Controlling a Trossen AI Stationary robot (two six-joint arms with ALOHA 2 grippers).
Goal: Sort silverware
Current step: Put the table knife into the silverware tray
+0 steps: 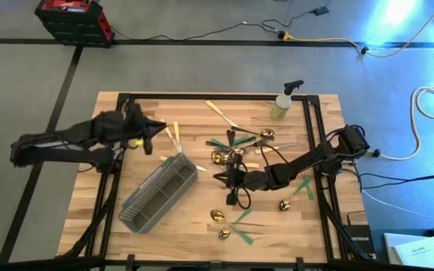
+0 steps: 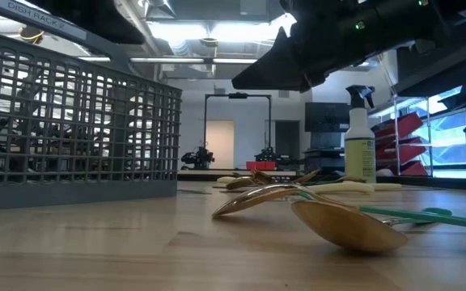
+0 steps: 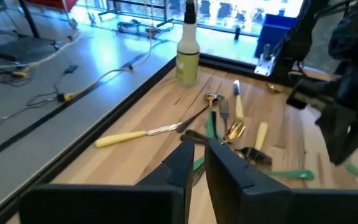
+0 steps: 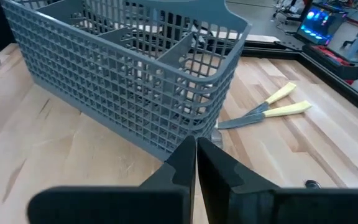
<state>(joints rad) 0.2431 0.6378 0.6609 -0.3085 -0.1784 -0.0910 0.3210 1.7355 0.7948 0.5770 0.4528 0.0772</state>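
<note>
Silverware (image 1: 241, 143) lies scattered across the tabletop (image 1: 202, 233) awaiting sorting into the mesh caddy (image 1: 158, 194), as the left gripper (image 1: 148, 143) and right gripper (image 1: 218, 178) hover, fingers clenched on nothing.

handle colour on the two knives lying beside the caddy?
Cream-yellow on both knives, beside the grey mesh caddy; right wrist view shows it best.

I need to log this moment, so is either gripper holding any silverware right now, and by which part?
Nothing is held. The left gripper is nearly shut with nothing between its fingers, and the right gripper is shut on nothing, facing the grey caddy.
</note>
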